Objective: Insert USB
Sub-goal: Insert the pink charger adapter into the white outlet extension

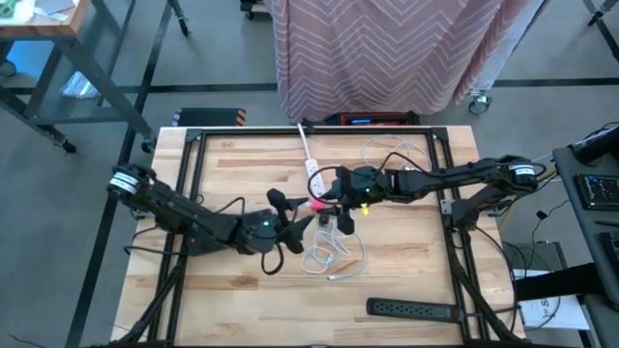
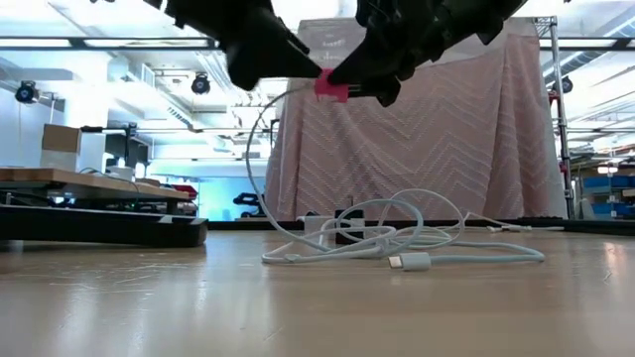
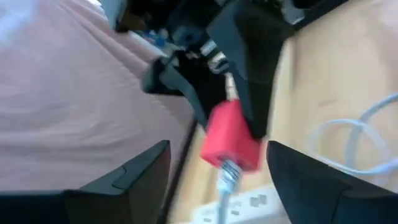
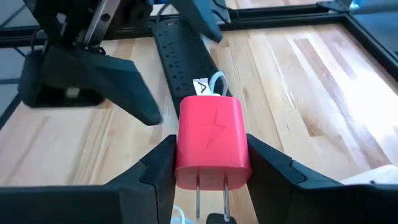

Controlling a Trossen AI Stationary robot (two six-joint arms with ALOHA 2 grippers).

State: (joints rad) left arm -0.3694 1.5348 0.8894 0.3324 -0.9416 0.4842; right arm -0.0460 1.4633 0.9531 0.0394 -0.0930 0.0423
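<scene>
A red charger block (image 4: 211, 140) hangs above the table's middle, with my right gripper (image 4: 208, 146) shut on it. Its two metal prongs (image 4: 211, 199) point back toward my right wrist. A white USB cable (image 2: 260, 149) leaves the block's far end by a silver plug (image 3: 227, 174) and droops to a loose coil (image 1: 334, 253) lying on the table. My left gripper (image 3: 217, 149) is open close in front of the block, one finger on either side of it and neither touching. In the high view the block (image 1: 316, 204) sits between the two grippers. My right gripper pinches the red charger block by its two opposite sides (image 4: 181, 146) between its two fingers. The fingers come from the table's right, slanting a little downward. The block is lifted clear of the table, and the cable hangs slack from its far end.
A white power strip (image 1: 314, 174) lies just beyond the grippers toward the far edge. A black power strip (image 1: 411, 309) lies near the front right. More white cable (image 1: 387, 153) loops at the back right. A dark frame (image 1: 193, 145) borders the wooden table.
</scene>
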